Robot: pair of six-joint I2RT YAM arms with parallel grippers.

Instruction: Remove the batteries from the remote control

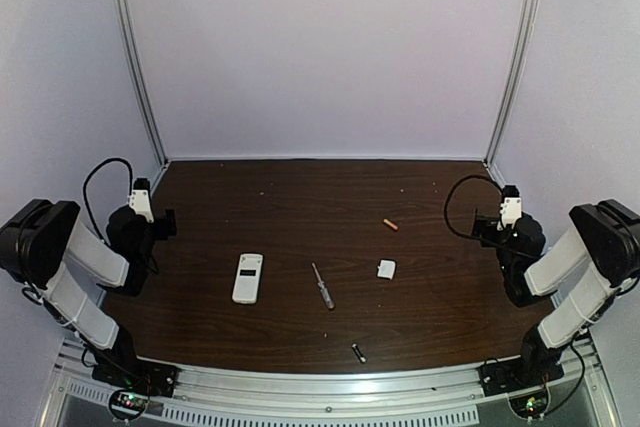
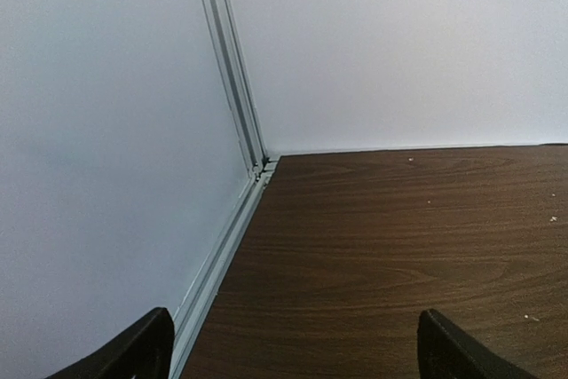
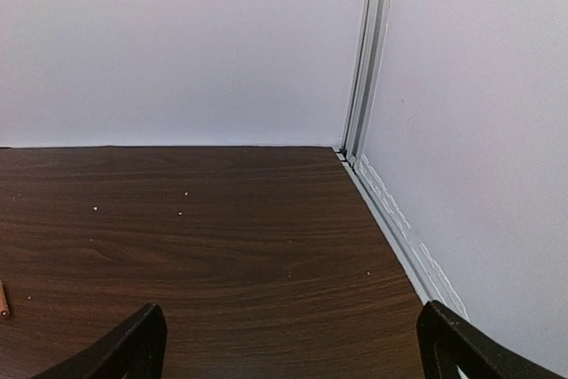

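The white remote control (image 1: 248,278) lies flat on the dark table, left of centre. An orange-red battery (image 1: 390,225) lies at mid right; its end shows at the left edge of the right wrist view (image 3: 3,297). A dark battery with a silvery end (image 1: 358,352) lies near the front edge. My left gripper (image 1: 163,224) is at the table's left side, open and empty, its fingertips (image 2: 133,352) wide apart. My right gripper (image 1: 482,230) is at the right side, open and empty, fingertips (image 3: 124,348) wide apart. Both are far from the remote.
A thin screwdriver with a clear handle (image 1: 322,286) lies right of the remote. A small white square cover piece (image 1: 386,269) lies further right. White walls with aluminium corner posts (image 2: 232,68) (image 3: 368,51) enclose the table on three sides.
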